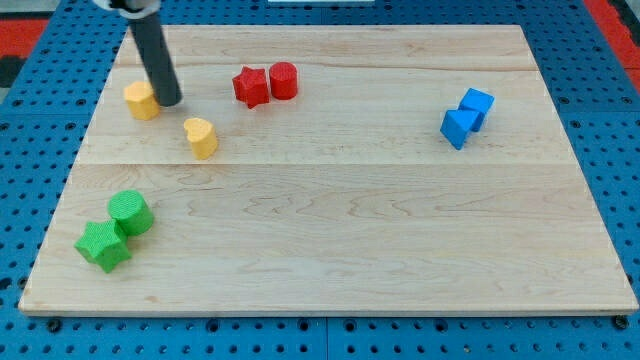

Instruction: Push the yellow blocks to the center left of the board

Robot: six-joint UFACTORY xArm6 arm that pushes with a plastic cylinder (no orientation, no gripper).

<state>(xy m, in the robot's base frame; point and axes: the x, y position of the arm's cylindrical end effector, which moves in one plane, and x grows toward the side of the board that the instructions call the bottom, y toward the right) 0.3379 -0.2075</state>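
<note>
Two yellow blocks sit in the upper left part of the surface (330, 200). The first yellow block (141, 101), a rounded, many-sided shape, lies near the view's left edge, toward the top. The second yellow block (201, 137), which looks heart-like, lies a little below and to the view's right of it, apart from it.

My tool is a plain dark rod with nothing to open or close, so it holds nothing. My tip (168, 102) stands just beside the first yellow block, on its right side in the view, touching it or nearly so; I cannot tell which. The second yellow block is near my tip, down and to the view's right.

Further to the view's right along the top, a red star (250, 86) and a red cylinder (283, 80) touch each other. At the view's lower left, a green cylinder (130, 213) rests against a green star (103, 245). Well apart, at the view's right, a blue cube and a blue triangular block stand together.
</note>
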